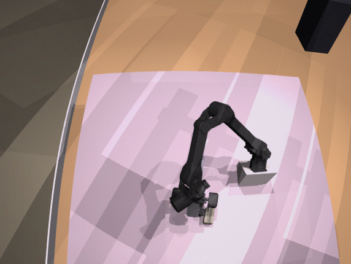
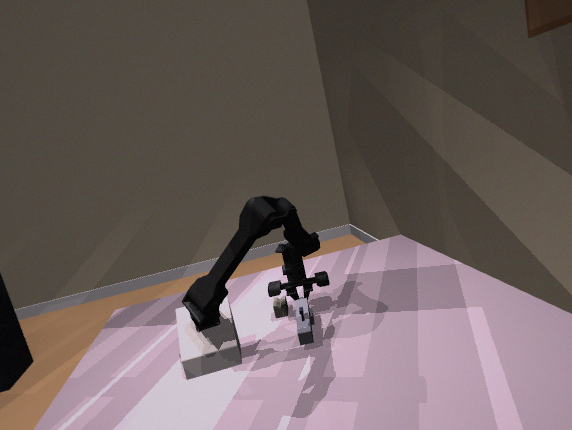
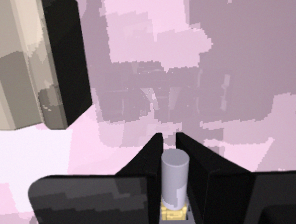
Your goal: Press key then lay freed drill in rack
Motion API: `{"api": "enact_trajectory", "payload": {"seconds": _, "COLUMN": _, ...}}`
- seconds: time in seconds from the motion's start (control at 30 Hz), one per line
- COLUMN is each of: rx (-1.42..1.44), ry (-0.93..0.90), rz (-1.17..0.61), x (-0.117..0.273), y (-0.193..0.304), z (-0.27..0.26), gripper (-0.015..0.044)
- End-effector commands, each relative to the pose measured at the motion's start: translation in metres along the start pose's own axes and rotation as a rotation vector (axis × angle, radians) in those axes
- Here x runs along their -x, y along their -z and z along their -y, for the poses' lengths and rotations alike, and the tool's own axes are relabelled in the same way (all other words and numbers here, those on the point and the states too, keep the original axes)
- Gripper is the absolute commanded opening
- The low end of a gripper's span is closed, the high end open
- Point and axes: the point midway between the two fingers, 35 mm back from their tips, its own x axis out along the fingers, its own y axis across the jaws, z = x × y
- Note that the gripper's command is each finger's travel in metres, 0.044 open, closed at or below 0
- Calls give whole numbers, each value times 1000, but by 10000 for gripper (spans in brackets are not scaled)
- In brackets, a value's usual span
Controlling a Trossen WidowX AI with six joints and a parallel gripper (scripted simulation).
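Judge the drill [image 3: 174,175] light and stiff, its smooth round side likely to slip; best to take hold squarely above the collar. Looks plain, pale grey and flat-topped, with a yellow collar below, at the lower centre of the wrist frame, clasped between the narrowed fingers of the gripper [image 1: 200,209] [image 2: 301,296] [image 3: 169,135].

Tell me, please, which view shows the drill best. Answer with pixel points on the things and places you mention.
The wrist view: the drill [image 3: 174,177] stands large and pale between the pincer's [image 3: 170,137] fingers. The exterior and top views give no clear sight of it there.
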Motion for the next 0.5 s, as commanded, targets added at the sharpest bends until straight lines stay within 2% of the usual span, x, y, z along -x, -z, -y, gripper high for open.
{"api": "enact_trajectory", "payload": {"seconds": 0.0, "rx": -1, "ry": -1, "rz": 0, "x": 0, "y": 0, "z": 0, "gripper": 0}}
{"api": "enact_trajectory", "payload": {"seconds": 0.47, "rx": 3, "ry": 2, "rz": -1, "x": 1, "y": -11, "z": 0, "gripper": 0}}
